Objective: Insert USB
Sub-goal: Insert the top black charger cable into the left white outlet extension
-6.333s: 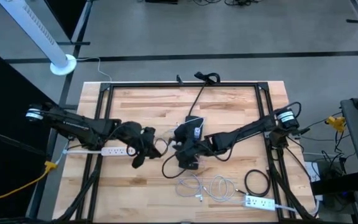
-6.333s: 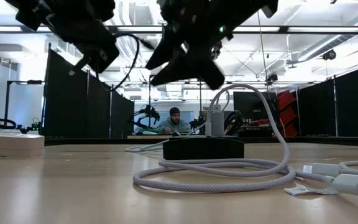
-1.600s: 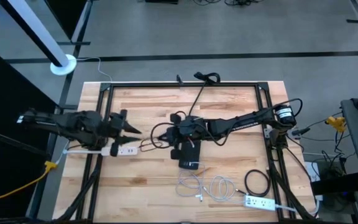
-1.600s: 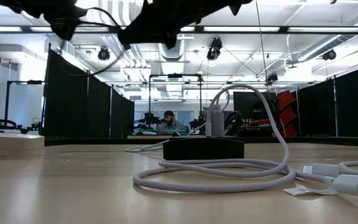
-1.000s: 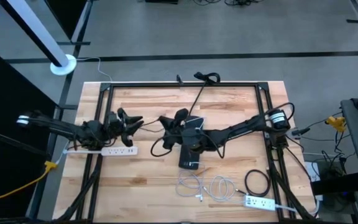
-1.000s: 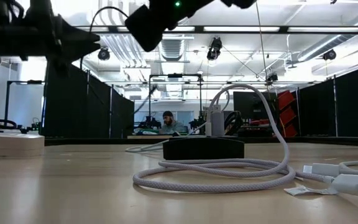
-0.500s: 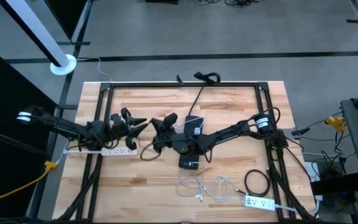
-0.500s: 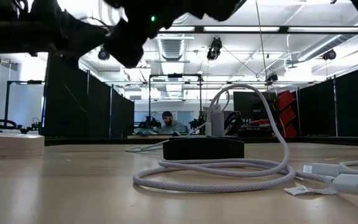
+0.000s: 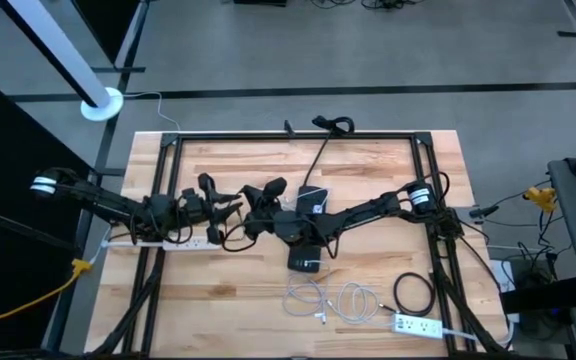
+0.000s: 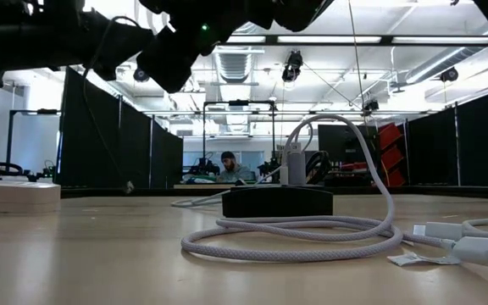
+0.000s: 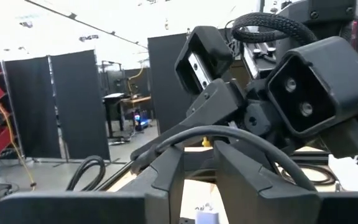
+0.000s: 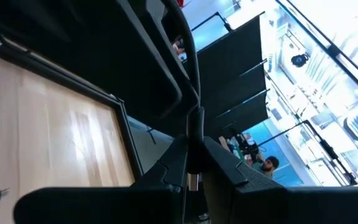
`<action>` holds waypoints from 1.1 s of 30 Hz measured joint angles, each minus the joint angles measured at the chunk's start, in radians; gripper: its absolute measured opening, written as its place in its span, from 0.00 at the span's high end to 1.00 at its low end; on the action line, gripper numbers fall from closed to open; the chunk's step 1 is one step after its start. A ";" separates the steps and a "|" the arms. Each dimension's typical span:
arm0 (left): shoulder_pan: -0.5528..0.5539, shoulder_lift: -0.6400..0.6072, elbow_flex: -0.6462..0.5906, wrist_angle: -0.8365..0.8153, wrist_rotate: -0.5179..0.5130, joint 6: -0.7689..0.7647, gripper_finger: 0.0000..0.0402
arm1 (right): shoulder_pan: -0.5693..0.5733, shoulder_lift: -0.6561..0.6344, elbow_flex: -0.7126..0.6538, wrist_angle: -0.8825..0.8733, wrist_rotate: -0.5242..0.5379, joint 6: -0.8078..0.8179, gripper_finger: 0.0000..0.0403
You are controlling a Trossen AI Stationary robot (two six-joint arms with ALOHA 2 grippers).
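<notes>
A thin black USB cable [image 9: 230, 238] hangs in a slack loop between my two grippers above the table's left middle. My right gripper [image 9: 252, 196] is shut on it. My left gripper [image 9: 228, 205] faces it from the left, open; the cable [image 11: 241, 134] arcs just past its fingertips, and I cannot tell whether they touch. In the low view the cable's thin end [image 10: 129, 185] hangs down almost to the table. A black hub [image 9: 306, 252] lies at the table's middle, with a white plug [image 10: 292, 165] standing in it. My right gripper pinches the black cable [image 12: 194, 118] between its two fingertips, and the cable sticks out past them. The fingers come level from the table's right. The cable is lifted clear and droops slack below the hold.
A white power strip [image 9: 163, 241] lies under my left arm. A white braided cable [image 10: 295, 233] loops in front of the hub. Near the front edge lie white cables [image 9: 338, 300], a black coil [image 9: 413, 293] and another power strip [image 9: 416, 324]. A person sits far behind.
My right gripper has carried the black cable toward the table's left, and my left gripper has gone a little toward the right, so the two now nearly meet. The cable's loop has come along, and its end now hangs in the low view.
</notes>
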 joint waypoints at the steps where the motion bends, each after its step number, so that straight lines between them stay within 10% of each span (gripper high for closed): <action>1: -0.001 0.002 0.000 0.000 -0.020 0.000 0.83 | 0.000 0.000 0.000 -0.001 0.002 -0.001 0.96; 33: 0.000 0.076 0.046 -0.007 -0.168 -0.086 0.94 | 0.014 -0.005 0.000 -0.030 0.051 -0.279 0.96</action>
